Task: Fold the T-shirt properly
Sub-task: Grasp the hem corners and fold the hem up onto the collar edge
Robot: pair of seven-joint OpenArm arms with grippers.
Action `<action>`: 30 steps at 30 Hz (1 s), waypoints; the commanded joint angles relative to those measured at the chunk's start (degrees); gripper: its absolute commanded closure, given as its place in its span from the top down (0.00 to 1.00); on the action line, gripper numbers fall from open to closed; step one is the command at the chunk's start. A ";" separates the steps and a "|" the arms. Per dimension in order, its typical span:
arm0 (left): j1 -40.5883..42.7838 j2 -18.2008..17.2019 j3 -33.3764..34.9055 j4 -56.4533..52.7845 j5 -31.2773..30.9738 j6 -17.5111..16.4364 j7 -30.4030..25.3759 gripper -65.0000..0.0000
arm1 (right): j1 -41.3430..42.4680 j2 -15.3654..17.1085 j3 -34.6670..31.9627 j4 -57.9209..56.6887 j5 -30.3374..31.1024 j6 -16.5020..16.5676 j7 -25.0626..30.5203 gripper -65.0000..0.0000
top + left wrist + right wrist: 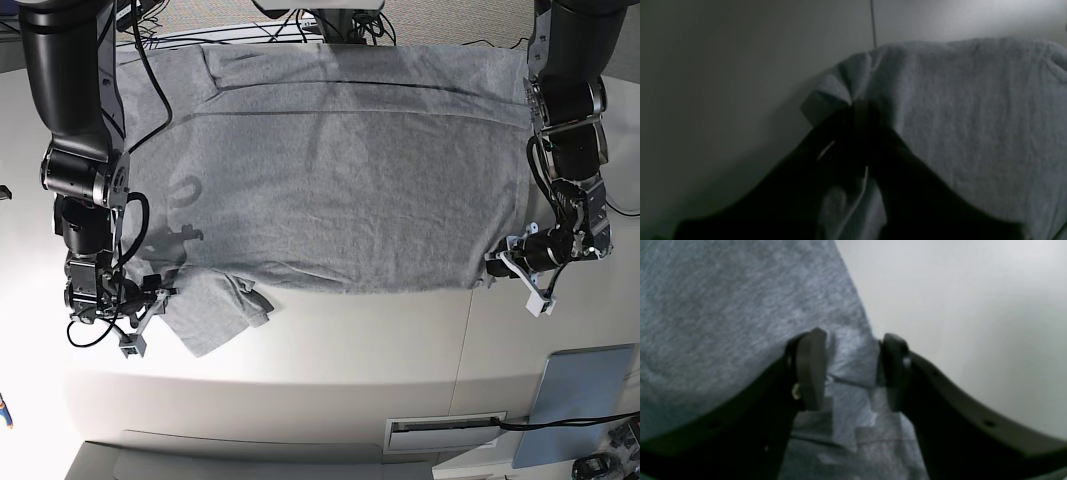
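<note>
The heather-grey T-shirt (330, 170) lies spread flat, plain side up, across the white table. One sleeve (215, 315) is folded and sticks out toward the front on the base view's left. My right gripper (158, 298) is at that sleeve's outer edge. In the right wrist view it (853, 340) is open, its two dark fingers astride the edge of the T-shirt (723, 306). My left gripper (500, 265) is at the shirt's front corner on the base view's right. In the left wrist view it (862, 110) is shut on a pinched fold of the T-shirt (957, 110).
A pale blue flat panel (585, 400) lies at the front right of the white table (330, 380). A slotted plate (445, 432) sits at the front edge. Cables (330, 25) hang behind the shirt. A thin table seam (873, 23) runs past the left gripper.
</note>
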 commanded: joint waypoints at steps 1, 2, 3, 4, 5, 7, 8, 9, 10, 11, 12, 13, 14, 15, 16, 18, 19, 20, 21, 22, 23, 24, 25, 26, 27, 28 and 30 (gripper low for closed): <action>-1.09 -0.92 -0.07 0.52 0.48 0.20 0.37 0.00 | 1.25 0.55 0.04 0.66 -0.85 0.11 -0.31 0.30; -1.07 -0.92 -0.07 0.52 0.46 0.20 0.37 0.00 | 0.92 0.55 0.07 0.68 -1.14 0.11 0.07 0.23; -1.07 -0.92 -0.07 0.52 0.48 0.20 0.35 0.00 | 0.72 0.55 0.07 0.68 -1.42 0.11 0.72 0.16; -1.07 -0.92 -0.07 0.52 0.48 0.17 0.20 0.00 | 0.57 0.52 0.07 0.68 -1.81 0.13 1.53 0.09; -1.07 -0.92 -0.07 0.52 0.46 0.20 -0.09 0.00 | 0.28 0.52 0.04 0.68 -1.97 0.11 2.45 0.01; -1.09 -0.92 -0.07 0.52 0.46 0.20 -0.92 0.00 | 0.09 0.52 0.07 0.70 -1.92 0.09 5.25 0.00; -1.11 -0.94 -0.07 0.55 0.46 0.20 -1.42 0.00 | 0.17 0.52 0.07 0.74 -1.92 0.09 6.16 0.00; -1.14 -0.96 -0.07 0.57 0.46 0.22 -1.53 0.00 | 0.33 0.52 0.07 1.09 -1.86 0.09 6.64 0.00; -1.16 -0.94 -0.07 0.72 0.46 0.22 -1.49 0.00 | 0.39 0.52 0.07 1.81 -1.68 0.09 6.60 0.00; -1.11 -0.94 -0.07 1.16 0.46 0.20 -1.44 0.00 | 0.44 0.52 0.07 2.84 -1.70 0.11 6.19 0.00; -1.09 -0.94 -0.07 1.57 0.46 0.22 -1.29 0.00 | 0.44 0.52 0.07 4.09 -1.70 0.11 5.55 0.00; -1.09 -0.96 -0.07 2.12 0.46 0.22 -1.25 0.00 | 0.42 0.52 0.07 5.51 -1.70 0.13 4.61 0.00; -1.09 -0.98 -0.07 2.80 0.46 0.26 -1.07 0.00 | 0.28 0.52 0.07 6.97 -1.68 0.13 3.39 0.00; -1.09 -0.96 -0.07 3.63 0.48 0.48 -0.72 0.00 | 0.07 0.52 0.07 8.46 -1.27 0.17 2.05 0.00; -0.98 -0.96 -0.07 4.66 0.46 0.59 -0.31 0.00 | -0.26 0.55 0.07 9.99 -0.28 0.37 0.79 0.00; -0.22 -0.96 -0.07 7.67 0.46 1.38 1.03 0.00 | -1.40 0.74 0.07 12.90 1.99 1.81 -1.14 0.00; 0.66 -0.98 -0.09 9.75 0.46 1.77 1.75 0.00 | -2.38 0.85 0.09 14.80 3.21 2.40 -2.01 0.00; 1.79 -1.01 -0.07 12.20 0.44 2.05 2.21 0.00 | -3.67 1.03 0.11 17.03 4.44 2.60 -2.91 0.00; 3.34 -1.09 -0.07 14.97 0.13 2.67 2.14 0.00 | -5.11 1.25 0.11 19.58 5.68 2.60 -3.82 0.00; 5.07 -1.22 -0.07 17.86 -0.68 3.69 2.14 0.00 | -6.80 1.53 0.11 22.47 6.88 2.58 -4.85 0.00; 6.93 -1.40 -0.09 20.76 -1.44 4.52 2.10 0.00 | -8.59 1.81 0.11 25.70 7.96 2.56 -5.70 0.00; 8.61 -1.55 -0.11 23.41 -2.36 4.70 2.10 0.00 | -10.45 2.19 0.11 29.05 9.05 2.54 -6.34 0.00; 10.25 -1.84 -0.11 25.90 -3.37 4.76 2.12 0.00 | -12.41 2.51 0.11 32.65 10.32 2.49 -6.97 0.00; 11.72 -2.08 -0.13 28.09 -4.02 4.76 2.10 0.00 | -14.40 2.91 0.13 36.48 11.50 2.45 -7.93 0.00; 13.16 -2.38 -0.13 30.18 -4.83 4.72 2.16 0.00 | -16.46 3.34 0.13 40.48 13.05 1.73 -8.98 0.00; 14.49 -2.78 -0.13 31.91 -5.66 4.74 2.16 0.00 | -18.40 3.69 0.17 44.09 14.40 0.68 -10.25 0.00; 17.00 -3.45 -0.13 34.84 -7.61 4.76 2.47 0.00 | -22.45 4.63 0.24 51.08 16.46 -0.70 -13.11 0.00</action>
